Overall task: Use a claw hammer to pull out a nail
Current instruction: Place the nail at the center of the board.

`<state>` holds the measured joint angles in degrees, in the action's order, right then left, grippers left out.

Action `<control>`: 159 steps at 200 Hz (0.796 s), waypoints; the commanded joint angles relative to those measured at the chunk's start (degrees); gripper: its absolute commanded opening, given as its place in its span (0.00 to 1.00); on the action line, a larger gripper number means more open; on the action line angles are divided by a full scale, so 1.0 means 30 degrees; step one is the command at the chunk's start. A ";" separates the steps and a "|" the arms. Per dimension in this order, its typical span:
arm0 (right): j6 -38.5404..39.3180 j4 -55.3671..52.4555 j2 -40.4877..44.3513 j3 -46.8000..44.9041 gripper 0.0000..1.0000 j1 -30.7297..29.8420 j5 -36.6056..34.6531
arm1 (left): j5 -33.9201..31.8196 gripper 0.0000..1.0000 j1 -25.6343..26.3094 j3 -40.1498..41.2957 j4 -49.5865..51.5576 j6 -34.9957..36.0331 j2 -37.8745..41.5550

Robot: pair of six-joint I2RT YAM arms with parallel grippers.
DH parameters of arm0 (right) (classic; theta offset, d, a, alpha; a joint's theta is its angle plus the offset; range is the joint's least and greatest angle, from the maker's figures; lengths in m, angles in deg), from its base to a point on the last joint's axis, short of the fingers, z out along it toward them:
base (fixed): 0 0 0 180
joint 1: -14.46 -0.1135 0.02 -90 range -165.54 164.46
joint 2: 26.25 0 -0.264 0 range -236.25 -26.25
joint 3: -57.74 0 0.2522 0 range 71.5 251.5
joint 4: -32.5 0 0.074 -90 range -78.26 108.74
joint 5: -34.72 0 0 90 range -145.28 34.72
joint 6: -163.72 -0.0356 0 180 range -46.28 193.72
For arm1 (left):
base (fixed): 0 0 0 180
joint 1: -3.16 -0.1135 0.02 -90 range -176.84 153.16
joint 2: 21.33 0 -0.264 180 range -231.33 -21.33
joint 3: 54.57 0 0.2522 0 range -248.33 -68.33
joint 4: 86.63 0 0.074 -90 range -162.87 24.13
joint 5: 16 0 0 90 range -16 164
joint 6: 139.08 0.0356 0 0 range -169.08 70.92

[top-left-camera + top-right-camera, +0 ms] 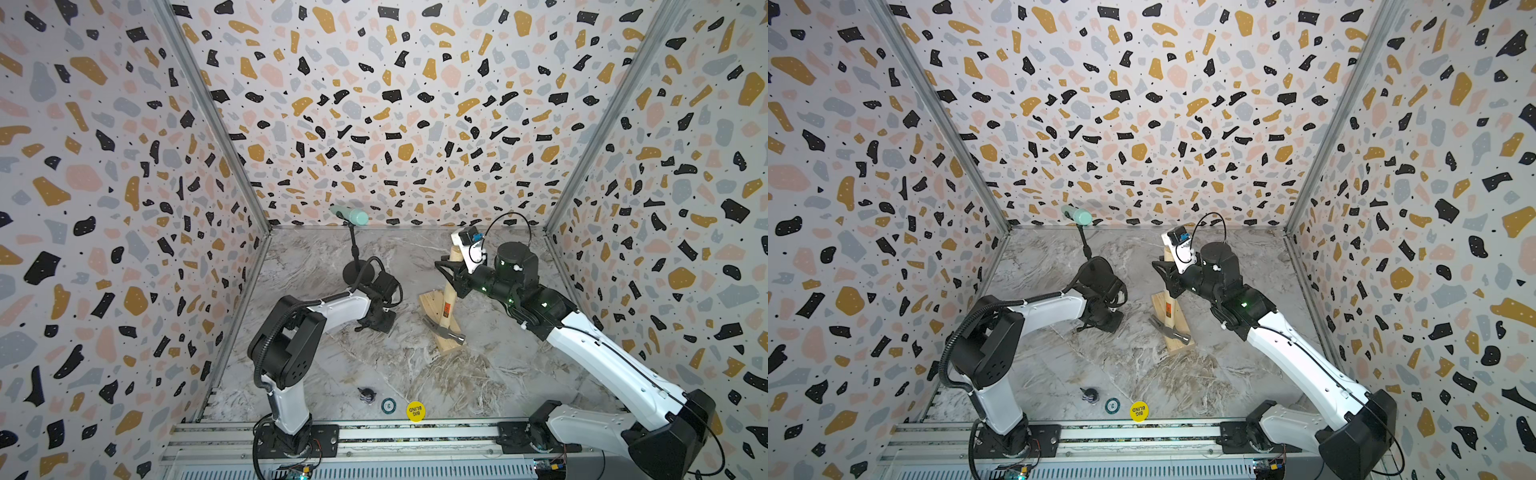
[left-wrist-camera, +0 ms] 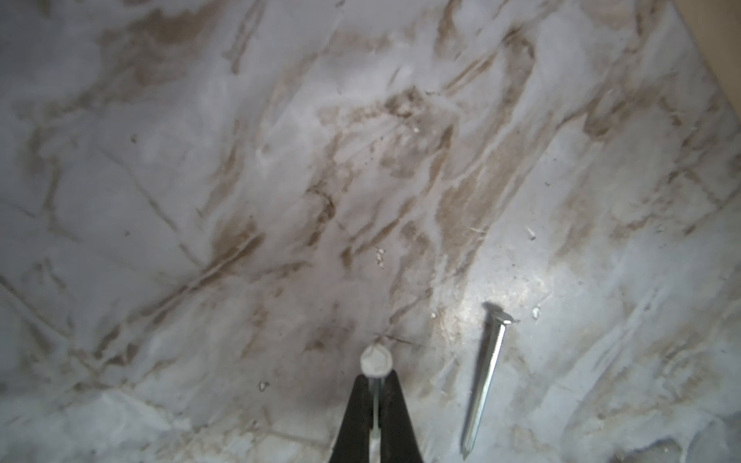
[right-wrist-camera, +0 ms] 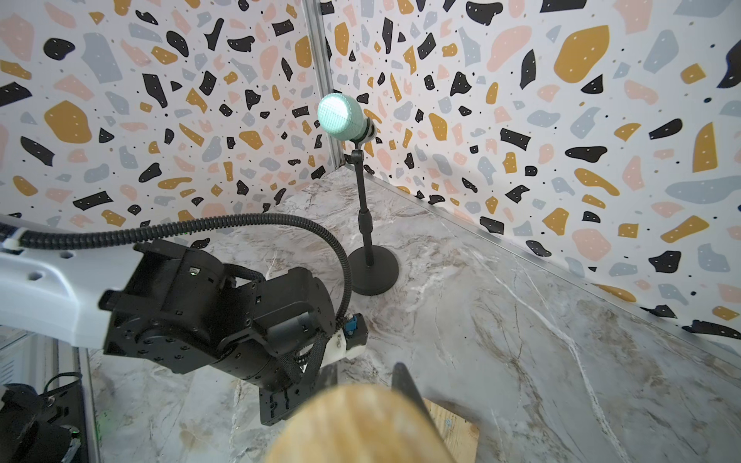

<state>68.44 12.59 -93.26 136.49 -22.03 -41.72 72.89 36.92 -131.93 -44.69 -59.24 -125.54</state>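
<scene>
Marble tabletop [image 1: 415, 374], wood block [image 1: 448, 345], loose nail [image 2: 487, 381], microphone stand [image 1: 353, 272]

We see three walls [image 1: 374, 83] papered in speckled pink, mustard, grey and black shapes. Beneath the mint-green microphone [image 1: 351, 215] spreads a grey-brown marbled floor [image 1: 415, 374]; metal strips [image 1: 209, 104] edge the corners behind it.

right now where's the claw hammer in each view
In a top view: claw hammer right of centre, head on the wood block.
In a top view: claw hammer just right of centre.
Left wrist: not in it.
Right wrist: claw hammer handle end, blurred, bottom centre.
Shared landmark: mint microphone, absent from left wrist.
</scene>
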 commanded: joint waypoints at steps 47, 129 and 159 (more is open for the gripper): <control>0.0031 0.1920 0.0732 0.1504 0.00 -0.0452 -0.0375 | 0.0163 0.02 -0.0120 -0.0661 0.0414 -0.0283 -0.0523; 0.0032 0.2246 0.0390 0.1628 0.00 -0.0727 -0.0339 | 0.0191 0.08 -0.0149 -0.0779 0.0600 -0.0313 -0.0860; 0.0024 0.2281 0.0297 0.1667 0.00 -0.0797 -0.0375 | 0.0192 0.08 -0.0149 -0.0791 0.0655 -0.0271 -0.0891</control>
<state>68.83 12.79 -93.58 136.51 -23.93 -42.94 73.05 36.90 -133.68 -44.12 -59.81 -126.91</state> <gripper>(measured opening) 0.241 0.085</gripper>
